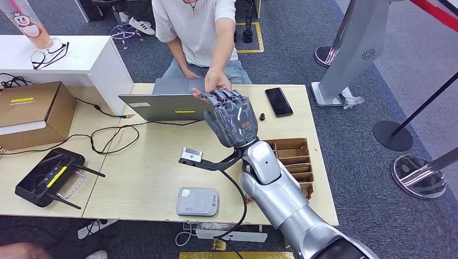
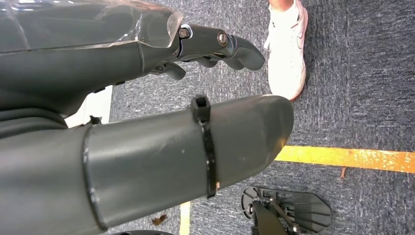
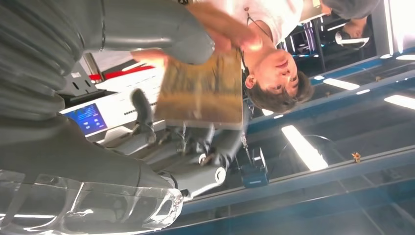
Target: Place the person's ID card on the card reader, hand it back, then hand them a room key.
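Right hand (image 1: 233, 120) raised above the surface (image 1: 146, 178), back of the hand toward the head camera, fingers (image 1: 222, 98) pointing up toward the person (image 1: 197, 27) seated across. Card (image 3: 203, 90), brownish and flat, lying across the right fingers and under the thick thumb (image 3: 161, 34), with the person's hand (image 1: 216, 81) at its far edge, fingertips touching it. Cannot tell whether the robot's fingers actually press the card or merely support it. Card reader (image 1: 197, 201), a small grey box, well below the fingers near the surface's front edge. Cardboard slotted box (image 1: 294, 159) just beside the right forearm. Left hand (image 2: 215, 46) hanging over grey carpet, fingers extended with nothing in them.
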Robot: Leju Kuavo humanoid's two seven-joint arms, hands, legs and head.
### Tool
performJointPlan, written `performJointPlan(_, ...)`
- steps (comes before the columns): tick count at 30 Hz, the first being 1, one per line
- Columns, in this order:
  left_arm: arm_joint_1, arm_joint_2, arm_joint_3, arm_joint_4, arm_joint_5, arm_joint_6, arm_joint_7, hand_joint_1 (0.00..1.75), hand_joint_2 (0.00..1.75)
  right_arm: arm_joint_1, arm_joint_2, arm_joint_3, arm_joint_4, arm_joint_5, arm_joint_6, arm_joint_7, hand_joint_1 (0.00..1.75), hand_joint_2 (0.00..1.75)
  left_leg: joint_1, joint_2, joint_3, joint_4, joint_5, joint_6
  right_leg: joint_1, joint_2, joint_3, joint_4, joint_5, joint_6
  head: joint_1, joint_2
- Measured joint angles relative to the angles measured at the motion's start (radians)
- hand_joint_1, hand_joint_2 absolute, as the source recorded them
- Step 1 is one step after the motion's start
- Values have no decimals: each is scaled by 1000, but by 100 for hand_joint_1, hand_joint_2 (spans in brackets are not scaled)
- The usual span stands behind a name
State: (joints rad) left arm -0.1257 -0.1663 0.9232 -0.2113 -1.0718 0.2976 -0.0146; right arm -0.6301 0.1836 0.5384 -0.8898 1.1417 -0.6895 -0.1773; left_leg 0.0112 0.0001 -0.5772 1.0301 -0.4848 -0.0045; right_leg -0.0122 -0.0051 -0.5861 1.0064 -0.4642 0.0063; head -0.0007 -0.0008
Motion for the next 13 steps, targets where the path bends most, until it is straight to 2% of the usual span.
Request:
performJointPlan(4,0,0,0,0,4,1,0,0,0,-3,4,2,8,-26,-1,-9,0,175,0,0,0,0,0,0,0,0,0,0,0,0,0,0)
performJointPlan(8,0,0,0,0,9,3,0,0,0,-5,6,5,9,-53,0,-14,0,0,0,0,0,0,0,0,0,0,0,0,0,0,0,0)
performJointPlan(13,1,0,0,0,15,6,-6,0,0,-5,6,12,-1,-92,4,-21,0,0,0,0,0,0,0,0,0,0,0,0,0,0,0,0)
